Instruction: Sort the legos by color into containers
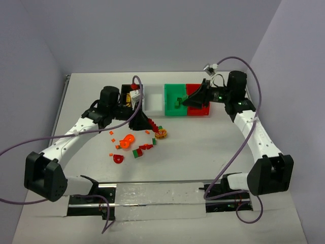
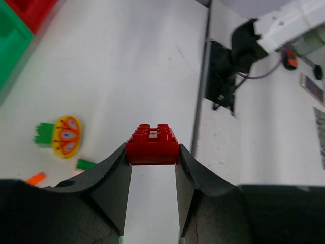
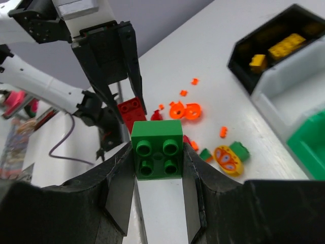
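The left gripper [image 2: 152, 155] is clamped on a small red plastic brick [image 2: 152, 145], studs up, pinched between its two black fingertips over the white table [image 2: 127, 61]. It sits just in front of the bins and beside the scatter of loose legos. The right gripper [image 3: 158, 168] grips a square green four-stud brick [image 3: 157, 155] the same way. In the top view it hangs over the seam between the green plastic bin [image 1: 171, 94] and the red plastic bin [image 1: 200, 110].

The four bins stand in a row. The black plastic bin [image 3: 244, 56] holds yellow bricks [image 3: 287, 46], with the white plastic bin [image 1: 152, 99] next to it.

Orange round pieces [image 1: 128, 139] and a yellow oval piece [image 2: 66, 136] lie loose on the table.
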